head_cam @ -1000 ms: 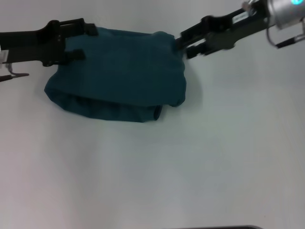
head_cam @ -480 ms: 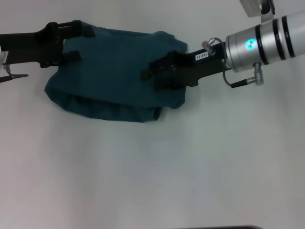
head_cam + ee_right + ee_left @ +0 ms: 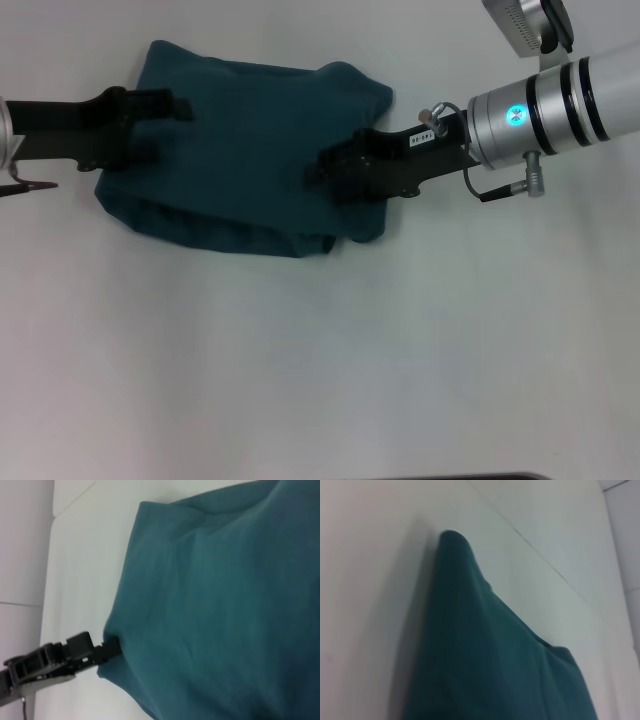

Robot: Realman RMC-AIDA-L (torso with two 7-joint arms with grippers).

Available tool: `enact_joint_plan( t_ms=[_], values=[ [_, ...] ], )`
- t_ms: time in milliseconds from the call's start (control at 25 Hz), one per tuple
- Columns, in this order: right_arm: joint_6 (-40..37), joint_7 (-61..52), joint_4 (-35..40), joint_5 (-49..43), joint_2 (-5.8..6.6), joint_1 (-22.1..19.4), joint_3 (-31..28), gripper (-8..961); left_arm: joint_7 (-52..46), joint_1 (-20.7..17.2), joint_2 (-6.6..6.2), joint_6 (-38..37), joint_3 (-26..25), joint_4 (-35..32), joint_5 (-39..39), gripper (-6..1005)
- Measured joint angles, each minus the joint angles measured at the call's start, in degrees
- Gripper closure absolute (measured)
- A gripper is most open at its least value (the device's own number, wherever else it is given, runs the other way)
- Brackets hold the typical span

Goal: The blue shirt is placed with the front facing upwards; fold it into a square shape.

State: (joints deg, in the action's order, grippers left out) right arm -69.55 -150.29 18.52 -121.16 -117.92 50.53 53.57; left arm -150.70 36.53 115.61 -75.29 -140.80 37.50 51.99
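Since the shirt (image 3: 245, 150) already lay bundled at 12 o'clock on the worktop (image 3: 320, 380), both grippers sat on it, prob. to flatten it: left gripper (image 3: 150, 110) at its 9 o'clock edge, right gripper (image 3: 335, 175) at 3. Jaws' state: can't tell. Free room toward 6.

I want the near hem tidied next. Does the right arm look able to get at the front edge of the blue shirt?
Probably yes: the right gripper is already over the blue shirt, and nothing lies between it and the near edge on the table.
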Motion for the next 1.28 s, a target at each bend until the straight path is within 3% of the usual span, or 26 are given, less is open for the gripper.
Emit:
enact_joint_plan(
  t_ms=[320, 560, 680, 880, 960, 1040, 1120, 1280],
  values=[
    [-0.3, -0.1, 0.2, 0.0, 0.26, -1.0, 1.0, 369, -0.2, -1.1, -0.50, 0.1, -0.2, 0.3, -0.9, 126],
    [-12.3, 0.4, 8.9, 4.4, 1.55, -3.4, -2.0, 369, 2.9, -2.9, -0.02, -9.3, -5.8, 5.8, 3.3, 128],
    [-16.8, 0.5, 15.0, 7.0, 3.01, -4.8, -4.0, 369, 2.5, -3.9, -0.03, -11.8, -6.8, 9.2, 5.8, 129],
    [-18.3, 3.2, 18.5, 9.2, 6.69, -5.3, -6.3, 369, 2.3, -4.1, -1.00, -13.6, -8.1, 9.6, 6.9, 130],
    [-18.4, 6.4, 18.5, 9.7, 7.16, -5.4, -7.1, 369, 3.1, -4.1, -1.14, -13.7, -8.1, 9.4, 6.9, 131],
    [-18.4, 13.7, 18.7, 10.5, 6.75, -6.3, -8.1, 368, 7.5, -4.1, -1.18, -14.7, -7.9, 9.1, 7.1, 131],
    [-17.2, 25.5, 19.5, 11.4, 4.90, -8.6, -9.6, 368, 15.7, -4.0, -0.70, -17.2, -7.7, 9.0, 7.4, 132],
    [-13.5, 45.0, 24.1, 13.6, 0.34, -14.9, -14.4, 368, 39.8, -6.4, 3.65, -19.6, -8.2, 10.6, 10.1, 133]
  ],
)
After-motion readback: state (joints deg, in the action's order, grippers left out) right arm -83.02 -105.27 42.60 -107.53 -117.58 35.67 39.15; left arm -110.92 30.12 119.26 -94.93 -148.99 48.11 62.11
